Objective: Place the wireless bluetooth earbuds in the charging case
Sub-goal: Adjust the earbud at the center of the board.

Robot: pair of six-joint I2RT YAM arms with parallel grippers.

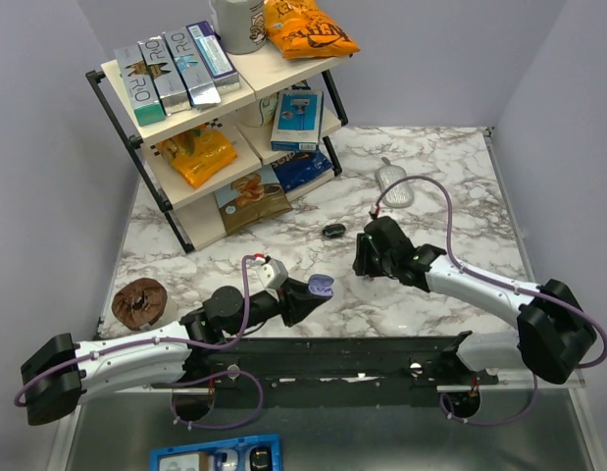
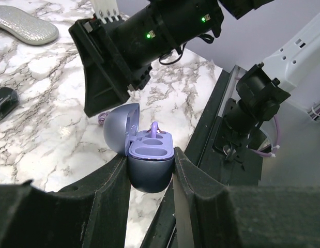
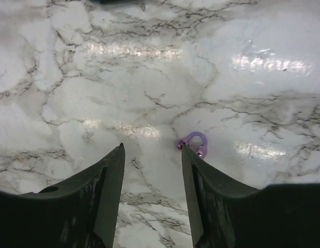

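Note:
My left gripper is shut on the lavender-blue charging case, holding it above the table near the front edge. In the left wrist view the case sits between the fingers with its lid open, and one translucent purple earbud stands in a slot. My right gripper is open, pointing down at the table just beyond the case. In the right wrist view a second purple earbud lies on the marble at the tip of the right-hand finger, outside the gap. It also shows in the left wrist view. No black earbuds are visible.
A glossy black oval object lies behind the right gripper. A silver glittery oval lies further back. A three-tier shelf with boxes and snack bags fills the back left. A brown round item sits at the front left.

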